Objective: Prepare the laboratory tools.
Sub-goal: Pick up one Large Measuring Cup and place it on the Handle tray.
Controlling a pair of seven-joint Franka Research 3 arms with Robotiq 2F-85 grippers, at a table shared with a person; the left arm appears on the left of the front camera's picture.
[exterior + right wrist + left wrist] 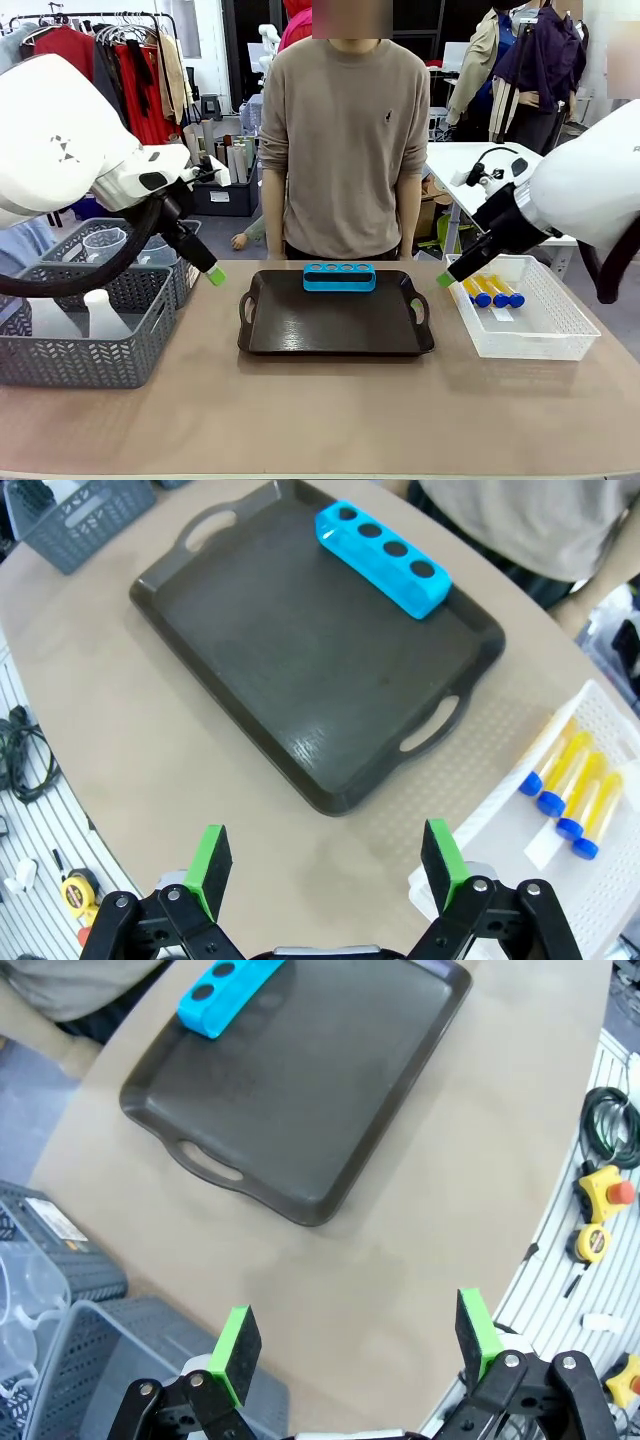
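Rack [340,277], blue w/ four empty holes, sits at the far edge of the dark tray [335,330], mid-table. Four yellow tubes [566,772] w/ blue caps lie side by side in the white lattice basket [525,345] on robot's right. Clear beaker [104,243] stands in the rear grey mesh basket [183,285], white flask [103,315] in the front grey mesh basket [80,360]. Left gripper [358,1338] & right gripper [325,862] are both spread wide, holding nothing, above the table [320,420].

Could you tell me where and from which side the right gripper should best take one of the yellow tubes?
Probably from straight above with the right gripper, pinching an outer tube across its yellow barrel. The four lie flat, close together in the white basket, so only an outer one leaves finger room.
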